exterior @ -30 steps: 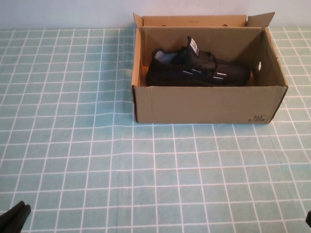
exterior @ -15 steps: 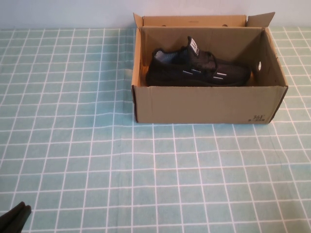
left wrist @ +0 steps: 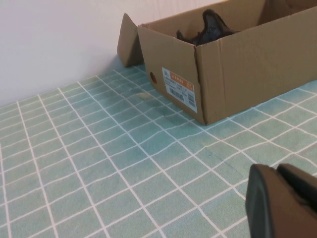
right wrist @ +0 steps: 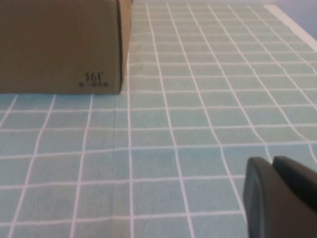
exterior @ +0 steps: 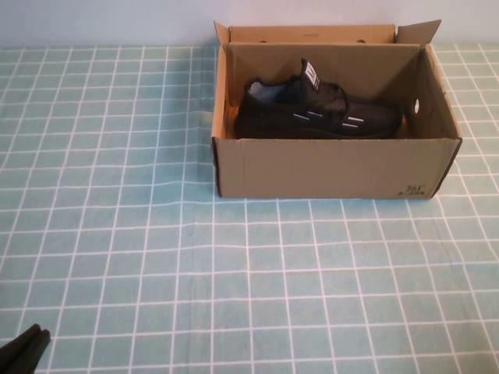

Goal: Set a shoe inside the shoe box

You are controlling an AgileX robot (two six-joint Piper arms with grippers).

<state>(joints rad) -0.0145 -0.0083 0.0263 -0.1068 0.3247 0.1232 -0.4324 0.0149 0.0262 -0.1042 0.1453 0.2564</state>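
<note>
The black knit shoe (exterior: pixel 316 109) lies inside the open brown cardboard shoe box (exterior: pixel 335 167) at the back of the table, toe to the right, heel tab up. Its top also shows above the box wall in the left wrist view (left wrist: pixel 208 27). My left gripper (exterior: pixel 23 348) is shut and empty at the front left corner, far from the box; it also shows in the left wrist view (left wrist: pixel 277 173). My right gripper (right wrist: pixel 272 166) is shut and empty, seen only in the right wrist view, low over the cloth and short of the box's printed corner (right wrist: pixel 94 79).
A green cloth with a white grid (exterior: pixel 234 265) covers the table. A white wall runs behind the box. The box's small flaps (exterior: pixel 417 31) stand up at its far corners. An orange-and-white label (left wrist: pixel 179 88) sits on the box's end wall.
My right gripper, whose tip showed at the front right edge one second ago, has left the high view. The left gripper has not moved. Shoe and box have not moved.
</note>
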